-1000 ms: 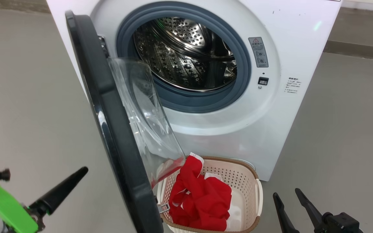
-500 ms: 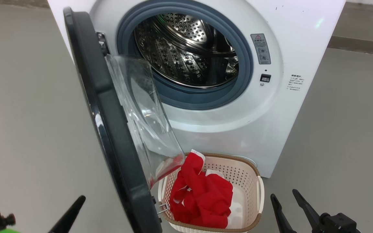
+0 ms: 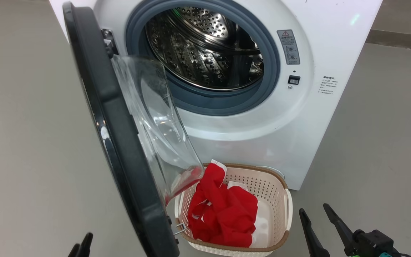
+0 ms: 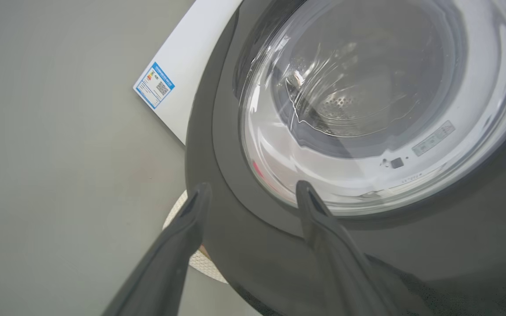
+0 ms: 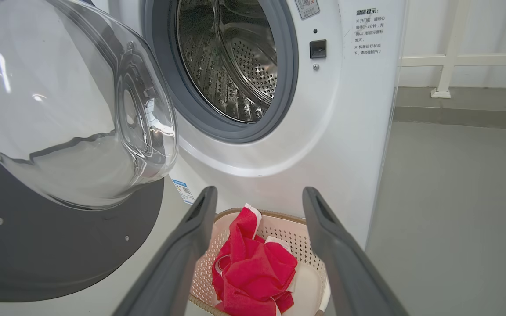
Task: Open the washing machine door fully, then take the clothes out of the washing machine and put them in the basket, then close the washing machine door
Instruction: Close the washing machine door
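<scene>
With the clothes (image 5: 253,267) in the basket (image 5: 299,245) beyond my right gripper (image 5: 259,191), only shutting the door (image 4: 455,245) facing my left gripper (image 4: 253,188) remains; both gape empty.

Door (image 3: 114,117) stood open, edge-on, walling off the 9 o'clock side of the drum mouth (image 3: 205,50). Mouth itself unblocked from the front. Glass bowl (image 3: 155,121) overhung the basket (image 3: 278,180) at its 10 o'clock corner. Bare floor (image 3: 376,142) at 3 o'clock.
</scene>
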Controlling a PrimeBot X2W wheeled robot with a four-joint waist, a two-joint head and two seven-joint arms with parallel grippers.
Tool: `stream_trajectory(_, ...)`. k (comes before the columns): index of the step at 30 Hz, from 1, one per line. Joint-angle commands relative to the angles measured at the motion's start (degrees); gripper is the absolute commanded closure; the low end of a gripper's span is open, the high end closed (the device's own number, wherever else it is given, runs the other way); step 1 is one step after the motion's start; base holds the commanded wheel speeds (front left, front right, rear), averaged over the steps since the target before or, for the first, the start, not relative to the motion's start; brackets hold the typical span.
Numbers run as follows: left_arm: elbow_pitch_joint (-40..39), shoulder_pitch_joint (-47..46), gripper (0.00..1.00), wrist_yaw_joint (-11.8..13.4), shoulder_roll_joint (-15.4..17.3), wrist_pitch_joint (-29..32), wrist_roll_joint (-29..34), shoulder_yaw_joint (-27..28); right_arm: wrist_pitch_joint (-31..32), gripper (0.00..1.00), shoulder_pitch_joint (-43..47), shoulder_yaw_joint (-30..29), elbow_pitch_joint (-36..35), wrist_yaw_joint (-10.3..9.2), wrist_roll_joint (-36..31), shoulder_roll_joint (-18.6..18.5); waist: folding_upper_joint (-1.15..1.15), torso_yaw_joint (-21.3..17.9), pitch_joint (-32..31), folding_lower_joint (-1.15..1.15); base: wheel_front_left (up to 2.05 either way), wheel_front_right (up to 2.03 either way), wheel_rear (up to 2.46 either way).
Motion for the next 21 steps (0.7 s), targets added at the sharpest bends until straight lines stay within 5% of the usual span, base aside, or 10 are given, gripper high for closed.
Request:
stream_trajectory(1,0.79,-1.88,0.0,-0.38,2.42,-3.38,2.73,0.31,-0.37,0.0,-2.56,1.14,-1.05,0.37,-0.42,-0.65,0.0,0.04,-0.12,0.0,0.0,0.0,0.0)
stream_trajectory(10,9.07,-3.49,0.0,-0.38,2.74,-11.79,13.3,-5.91,-0.37,0.0,-2.86,0.73,-0.79,0.37,-0.2,-0.65,0.0,0.31,-0.85,0.0,0.0,0.0,0.0)
stream_trajectory(13,9.54,-3.97,0.0,-0.38,1.72,-11.86,19.59,-2.51,-0.37,0.0,-2.79,0.57,-0.86,0.37,-0.19,-0.65,0.0,0.44,-0.97,0.0,0.0,0.0,0.0)
stream_trajectory(21,3.41,-0.79,0.0,-0.38,-7.28,-11.89,47.41,11.91,-0.37,0.0,-2.78,0.48,-0.84,0.37,-0.14,-0.65,0.0,0.23,-1.25,0.0,0.0,0.0,0.0)
